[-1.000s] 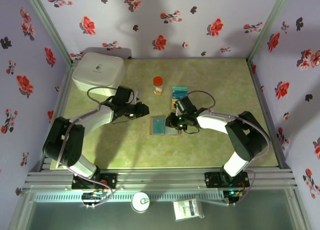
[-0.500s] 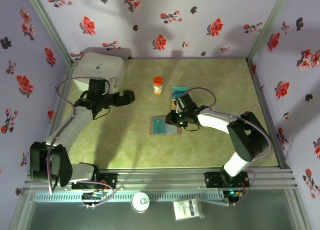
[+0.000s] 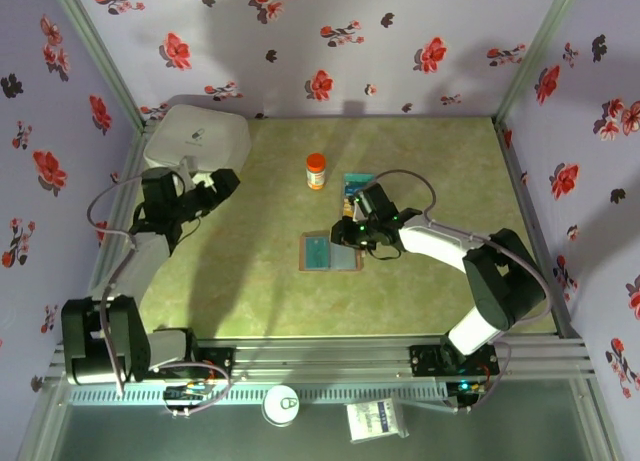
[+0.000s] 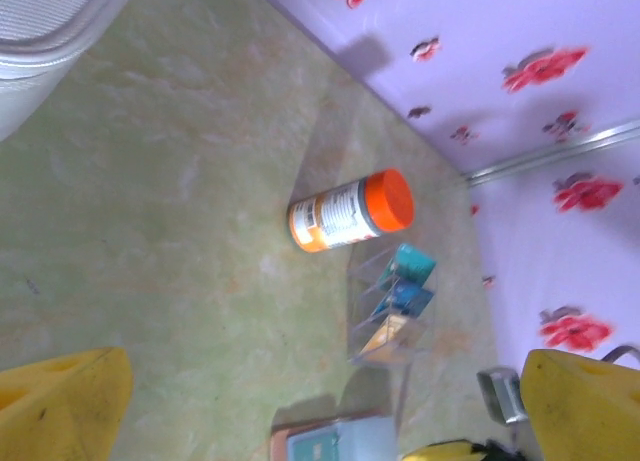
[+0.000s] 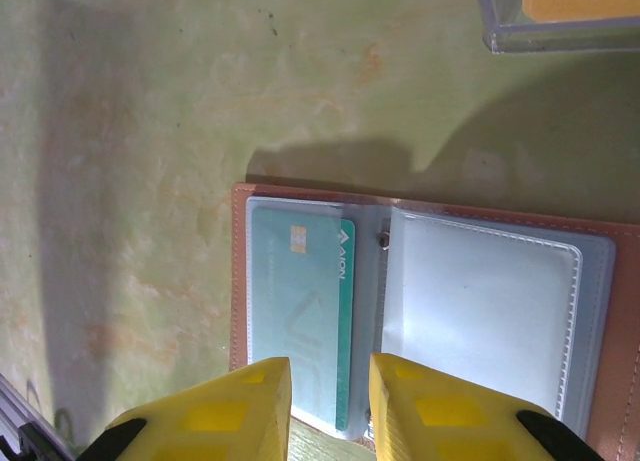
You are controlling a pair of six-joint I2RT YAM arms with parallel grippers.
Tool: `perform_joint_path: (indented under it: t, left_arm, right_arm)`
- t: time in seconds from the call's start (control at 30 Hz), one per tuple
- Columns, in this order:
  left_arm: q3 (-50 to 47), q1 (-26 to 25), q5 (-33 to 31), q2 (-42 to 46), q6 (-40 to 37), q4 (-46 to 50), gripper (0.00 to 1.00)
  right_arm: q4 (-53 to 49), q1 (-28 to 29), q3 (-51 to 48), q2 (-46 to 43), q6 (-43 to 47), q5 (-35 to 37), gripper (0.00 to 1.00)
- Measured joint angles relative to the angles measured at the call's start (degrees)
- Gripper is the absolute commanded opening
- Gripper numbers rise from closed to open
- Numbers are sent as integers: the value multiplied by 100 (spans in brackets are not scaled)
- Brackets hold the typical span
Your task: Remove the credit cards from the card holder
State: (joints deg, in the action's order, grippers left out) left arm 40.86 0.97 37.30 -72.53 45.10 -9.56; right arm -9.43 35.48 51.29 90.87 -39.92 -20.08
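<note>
The reddish-brown card holder [image 3: 345, 264] [image 5: 238, 281] lies open flat on the table's middle. A teal credit card [image 5: 300, 306] [image 3: 317, 251] sits in its left clear sleeve; the right sleeve [image 5: 480, 311] looks bare. My right gripper [image 5: 330, 401] [image 3: 345, 236] hovers over the holder, its yellow fingers [image 5: 215, 411] a narrow gap apart above the card's right edge, gripping nothing. Teal, blue and orange-yellow cards stand in the clear plastic box [image 4: 392, 303] [image 3: 358, 186]. My left gripper [image 4: 320, 411] [image 3: 222, 181] is wide open and empty, far left beside the white box.
An orange-capped bottle [image 3: 316, 169] [image 4: 350, 213] stands behind the holder, left of the clear box. A large white box [image 3: 197, 141] [image 4: 40, 41] fills the back left corner. Flowered walls close in the table on three sides.
My left arm has pulled back from the holder to the far left by the white box, and its gripper has opened wide. The right gripper stayed over the holder.
</note>
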Motion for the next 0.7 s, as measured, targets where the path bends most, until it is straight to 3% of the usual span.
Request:
perform_joint_path:
  t: [0.17, 0.33, 0.5, 0.7]
  left_arm:
    - [-188, 317, 667, -743, 1001, -1123, 100]
    - [-188, 317, 686, -732, 1281, -1305, 95]
    - [-59, 83, 188, -168, 688, -378, 94]
    - [358, -837, -238, 170, -210, 588, 88]
  right_arm:
    - [-17, 0, 20, -2, 15, 11, 27]
    - [-26, 0, 68, -2, 13, 17, 27]
    - [-35, 2, 131, -2, 11, 13, 27]
    - [-7, 2, 219, 87, -24, -13, 27]
